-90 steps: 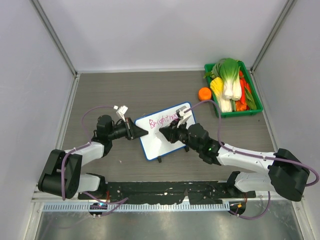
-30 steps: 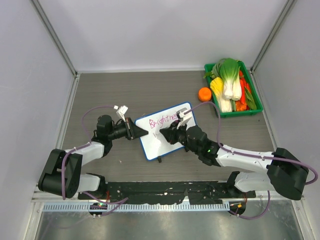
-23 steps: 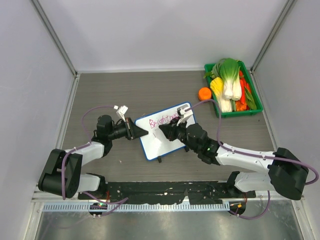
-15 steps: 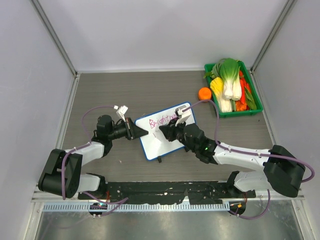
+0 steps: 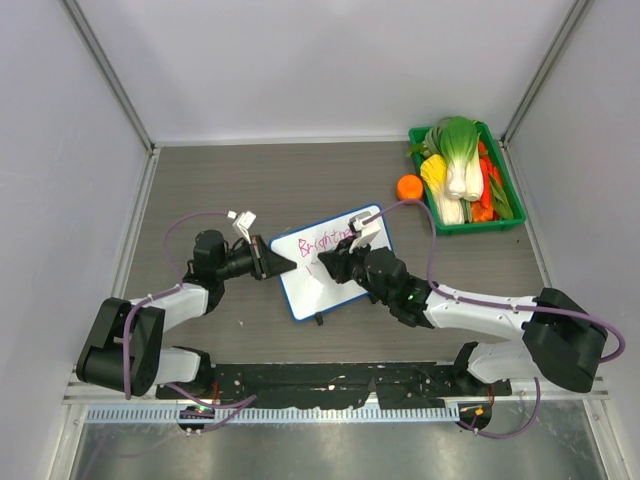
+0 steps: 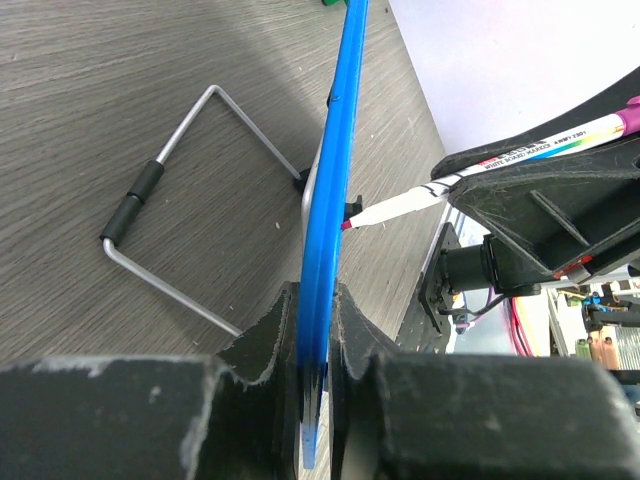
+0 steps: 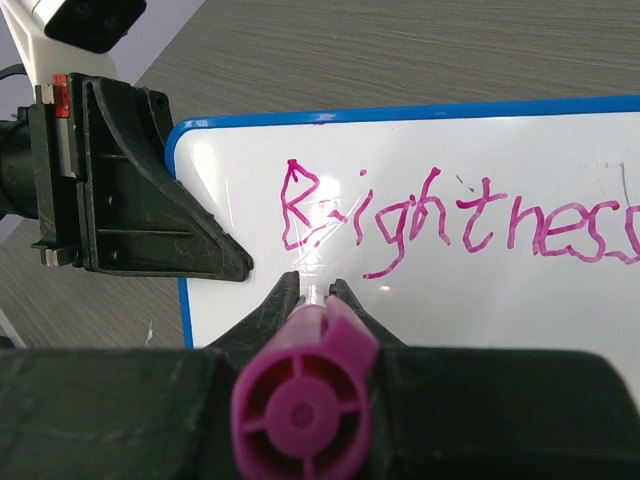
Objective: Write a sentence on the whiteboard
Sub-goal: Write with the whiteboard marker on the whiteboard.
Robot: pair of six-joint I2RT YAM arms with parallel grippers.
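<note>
Top view: the whiteboard (image 5: 312,288) stands propped at the centre of the grey table (image 5: 250,190), slightly below the middle of the frame, with an arm on either side. The left gripper (image 5: 285,264) is pinched on the board's left blue edge; in the left wrist view its two fingers (image 6: 268,335) press the thin frame (image 6: 335,170) between them, and a bent wire stand (image 6: 170,230) lies on the table behind the board. The right gripper (image 5: 328,265) is clamped on a marker (image 6: 480,165) with a magenta end cap (image 7: 303,395), whose tip sits at the board's writing face, below the written line. The sentence (image 7: 450,225), in magenta, occupies the upper part of the board as a single line reading "Brightnes" before it runs off the right edge of the right wrist view. At upper right of the top view, well apart from the board, a green tray (image 5: 470,229) holds vegetables, and an orange (image 5: 409,187) lies just beside its left wall.
</note>
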